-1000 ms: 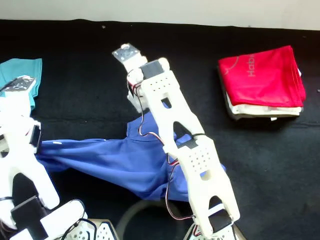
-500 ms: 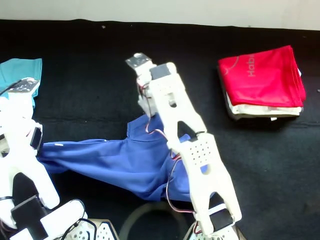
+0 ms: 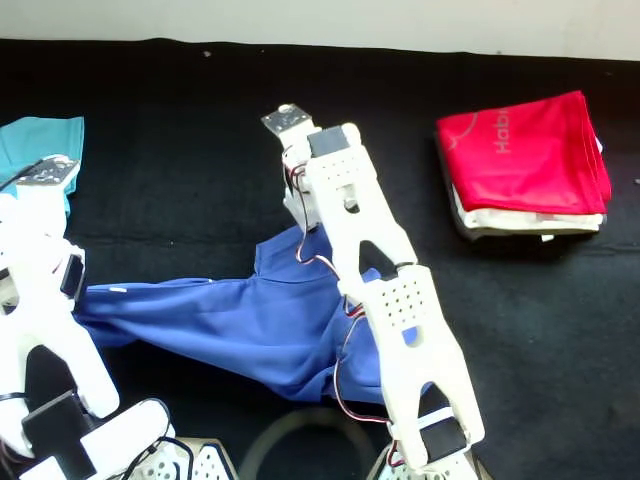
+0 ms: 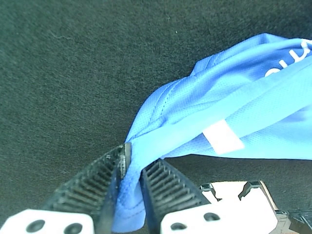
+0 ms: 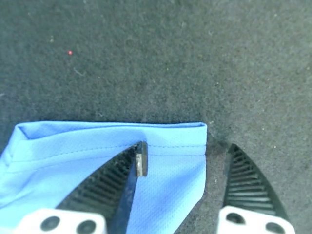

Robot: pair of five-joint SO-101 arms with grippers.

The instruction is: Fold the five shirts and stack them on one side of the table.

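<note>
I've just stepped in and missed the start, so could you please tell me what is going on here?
A rumpled blue mesh shirt lies on the black table, partway through being folded. The left claw is shut on one edge of it; the right claw is open over a hemmed corner. A folded red shirt sits on a folded white shirt at the right, and a teal shirt lies at the left edge.

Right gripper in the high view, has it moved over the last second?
Yes. In the high view the right gripper has shifted sideways, closer to the folded red shirt, which has stayed put.
</note>
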